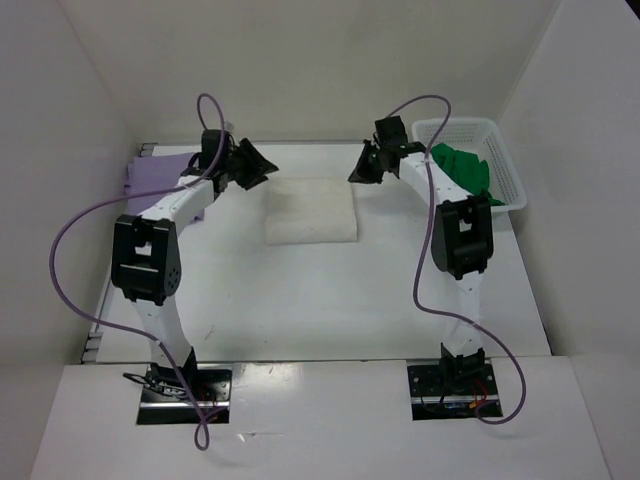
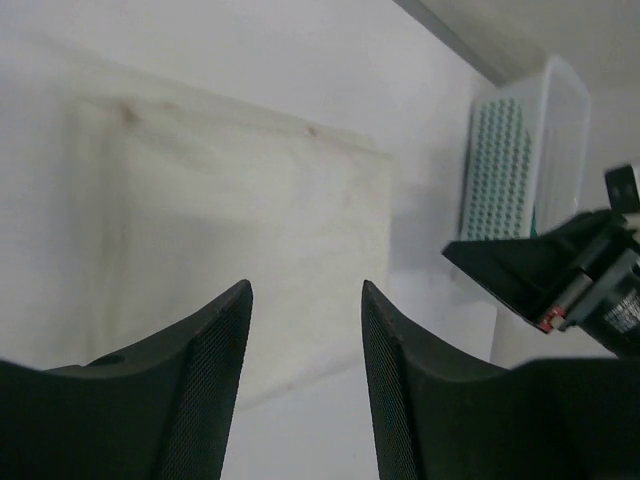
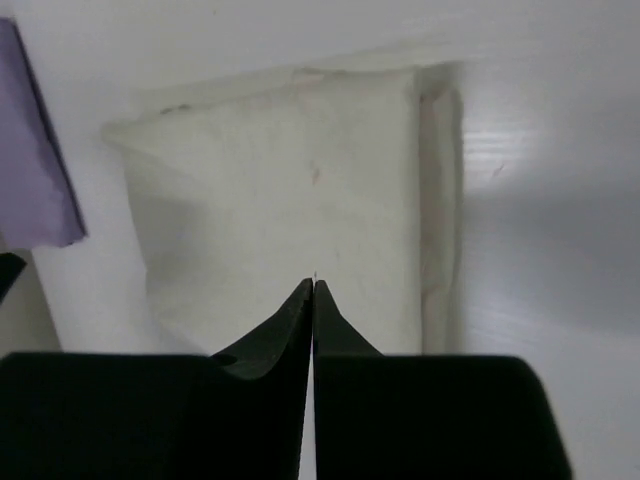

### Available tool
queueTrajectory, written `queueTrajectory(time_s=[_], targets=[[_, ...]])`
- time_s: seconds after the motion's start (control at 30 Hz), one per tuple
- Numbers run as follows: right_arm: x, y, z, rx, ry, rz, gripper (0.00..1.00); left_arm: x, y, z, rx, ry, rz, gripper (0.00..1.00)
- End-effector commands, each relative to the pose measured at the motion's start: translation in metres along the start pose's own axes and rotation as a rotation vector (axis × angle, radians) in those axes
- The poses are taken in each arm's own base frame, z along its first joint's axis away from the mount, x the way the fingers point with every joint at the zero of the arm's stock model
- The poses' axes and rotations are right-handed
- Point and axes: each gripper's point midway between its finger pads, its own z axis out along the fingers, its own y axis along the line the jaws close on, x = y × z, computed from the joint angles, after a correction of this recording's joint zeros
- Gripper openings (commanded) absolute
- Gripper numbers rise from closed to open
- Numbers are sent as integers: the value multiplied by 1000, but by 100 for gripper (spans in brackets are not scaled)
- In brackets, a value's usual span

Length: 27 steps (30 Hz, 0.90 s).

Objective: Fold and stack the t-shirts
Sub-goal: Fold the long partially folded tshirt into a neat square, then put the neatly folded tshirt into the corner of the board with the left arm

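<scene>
Cream t-shirt (image 1: 311, 209) folded, frame centre on worktop (image 1: 330, 300). Lavender t-shirt (image 1: 160, 172) folded, upper left; the two are not yet stacked. Green t-shirt (image 1: 465, 172) lies crumpled in basket (image 1: 508, 165), upper right. Left pincer (image 1: 255, 165) parted, empty; right pincer (image 1: 362, 170) tips together, empty.

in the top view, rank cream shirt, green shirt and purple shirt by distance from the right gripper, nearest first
1. Cream shirt, just left of the right gripper.
2. Green shirt, to its right, in the basket.
3. Purple shirt, far left.
</scene>
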Motion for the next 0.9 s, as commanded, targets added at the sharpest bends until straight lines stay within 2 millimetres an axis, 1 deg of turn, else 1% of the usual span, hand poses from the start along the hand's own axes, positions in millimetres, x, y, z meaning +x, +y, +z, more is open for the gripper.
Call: queueTrajectory(time_s=[0.0,0.03,0.07,0.1,0.13,0.17,0.23,0.27,0.3,0.33,0.37,0.4,0.43,0.47,0.5,0.53,0.6,0.63,0.67,0.7,0.73,0.77,0.8,0.83,0.87], targets=[[32,26,-21,-124,56,-23,2,66,-34,2,110,123,66,55],[49,31,-21,-163,106,-26,1,82,-17,4,92,151,55,55],[59,27,-19,-168,133,-20,1,94,-11,5,91,174,55,55],[80,17,-12,-164,176,-22,1,102,-2,6,78,186,49,55],[90,14,-10,-177,202,-17,0,108,7,6,69,196,68,55],[108,2,-6,-160,241,7,0,116,29,8,10,193,78,55],[116,-8,0,-151,237,7,0,131,50,5,-37,224,84,55],[129,-17,3,-133,260,31,0,145,71,4,-83,247,81,55],[135,-23,7,-124,272,36,0,150,79,3,-105,255,76,55],[137,-27,9,-114,270,37,0,158,88,1,-122,271,68,55],[143,-37,11,-80,272,42,0,165,95,-1,-133,279,51,55],[146,-43,12,-59,272,45,0,179,110,-7,-164,305,27,55],[149,-47,6,-39,270,46,0,184,111,-12,-164,315,13,55],[148,-52,4,-13,251,34,0,188,114,-16,-175,321,-4,55],[151,-56,0,5,252,36,0,204,124,-25,-197,350,-9,55],[159,-62,-7,23,258,39,0,206,123,-33,-197,346,-24,55],[169,-70,-9,36,277,35,0,217,135,-45,-239,364,-43,55],[177,-75,-14,47,295,30,0,219,136,-51,-247,371,-46,55],[178,-77,-18,61,296,31,0,228,143,-59,-269,390,-55,55],[179,-72,-20,51,295,11,0,234,140,-66,-251,419,-65,57],[184,-75,-24,61,309,16,2,230,132,-74,-233,404,-58,57],[184,-74,-29,61,309,16,3,232,130,-81,-231,414,-62,61],[181,-71,-32,52,299,3,5,228,122,-86,-215,401,-56,62],[180,-65,-36,30,299,2,8,212,105,-93,-179,349,-33,64],[178,-60,-44,20,301,2,9,203,100,-99,-180,331,-22,65]])
